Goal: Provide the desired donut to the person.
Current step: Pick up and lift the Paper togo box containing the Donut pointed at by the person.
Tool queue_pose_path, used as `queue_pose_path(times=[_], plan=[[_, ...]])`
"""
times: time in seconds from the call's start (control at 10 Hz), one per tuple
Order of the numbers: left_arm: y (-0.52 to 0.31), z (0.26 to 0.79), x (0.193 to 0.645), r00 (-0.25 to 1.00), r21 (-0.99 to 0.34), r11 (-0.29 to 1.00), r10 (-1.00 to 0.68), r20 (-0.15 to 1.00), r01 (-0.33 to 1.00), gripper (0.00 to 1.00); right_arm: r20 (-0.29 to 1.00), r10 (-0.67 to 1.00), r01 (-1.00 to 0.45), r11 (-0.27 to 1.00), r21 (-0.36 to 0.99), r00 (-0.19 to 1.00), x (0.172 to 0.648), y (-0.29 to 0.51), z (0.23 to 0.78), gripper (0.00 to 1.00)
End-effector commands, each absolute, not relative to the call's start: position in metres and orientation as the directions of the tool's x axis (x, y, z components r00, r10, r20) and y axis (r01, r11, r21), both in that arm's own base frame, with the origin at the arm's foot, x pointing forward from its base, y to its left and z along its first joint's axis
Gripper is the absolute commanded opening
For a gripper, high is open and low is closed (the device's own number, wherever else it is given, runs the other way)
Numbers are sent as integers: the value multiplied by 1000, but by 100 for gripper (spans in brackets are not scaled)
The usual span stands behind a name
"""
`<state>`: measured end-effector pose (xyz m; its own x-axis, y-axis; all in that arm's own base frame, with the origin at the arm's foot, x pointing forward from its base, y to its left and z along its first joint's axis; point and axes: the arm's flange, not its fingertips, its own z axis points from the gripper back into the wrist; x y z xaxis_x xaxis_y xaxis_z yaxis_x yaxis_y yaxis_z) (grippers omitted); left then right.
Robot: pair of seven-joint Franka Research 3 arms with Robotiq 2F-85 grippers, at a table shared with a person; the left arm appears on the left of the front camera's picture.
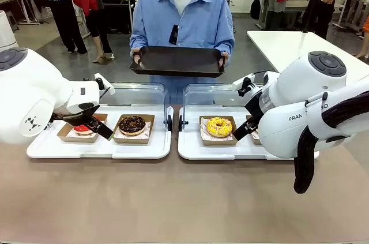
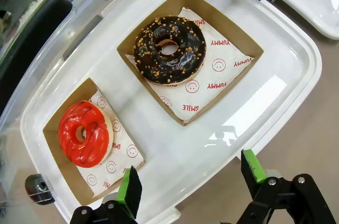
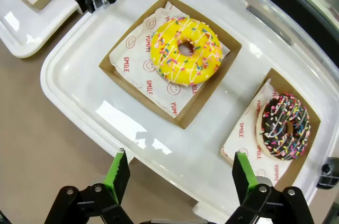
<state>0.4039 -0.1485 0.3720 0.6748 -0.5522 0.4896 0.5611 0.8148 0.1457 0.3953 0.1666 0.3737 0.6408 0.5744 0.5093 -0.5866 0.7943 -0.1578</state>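
The left gripper [image 2: 192, 177] is held wide open with nothing between its green pads; it hangs above the near rim of the left white tray [image 2: 265, 102]. Ahead of it and to its left the red donut [image 2: 83, 133] lies in a cardboard tray; further ahead lies the chocolate donut with nut crumbs [image 2: 169, 50]. The right gripper [image 3: 181, 173] is likewise fully open and empty; the yellow donut [image 3: 186, 50] is seen straight ahead of it, and the chocolate donut with coloured sprinkles [image 3: 285, 126] off to its right. Beyond both grippers, past the raised clear lids [image 1: 130, 91], the person [image 1: 181, 16] is seen holding out a bare black tray [image 1: 177, 60] in both hands.

Which donut is wanted cannot be told from these views, so the wrong one could be taken if a choice is assumed. If a donut is pinched directly, the icing is likely to be smeared or the ring crushed; if a cardboard wall is caught by one pad alone, the box may be tipped and the donut spilled. The upright lids could be struck should the lift be kept too low. The black tray is held in the air and may be pushed down or missed if the release is mistimed.
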Motion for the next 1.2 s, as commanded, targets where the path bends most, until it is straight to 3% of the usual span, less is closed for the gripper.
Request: queue_pose_path(times=[0.0,0.2,0.5,0.8,1.0,1.1], plan=[[-149,372,404,675,146,815,-552,490,561,100,509,575,-587,794,-158,641,395,167,374,100],[-155,396,403,654,163,798,-576,491,580,100,513,568,-575,801,-167,643,395,168,395,100],[-175,495,398,633,179,786,-591,501,592,100,473,582,-577,798,-174,662,383,166,483,100],[-191,561,386,599,253,770,-621,505,586,100,443,582,-551,807,-212,682,364,152,565,100],[-190,582,384,584,274,765,-629,513,582,100,461,581,-535,809,-243,670,351,150,588,100],[-192,576,383,577,229,758,-624,528,610,100,468,580,-566,803,-189,667,357,149,576,100]])
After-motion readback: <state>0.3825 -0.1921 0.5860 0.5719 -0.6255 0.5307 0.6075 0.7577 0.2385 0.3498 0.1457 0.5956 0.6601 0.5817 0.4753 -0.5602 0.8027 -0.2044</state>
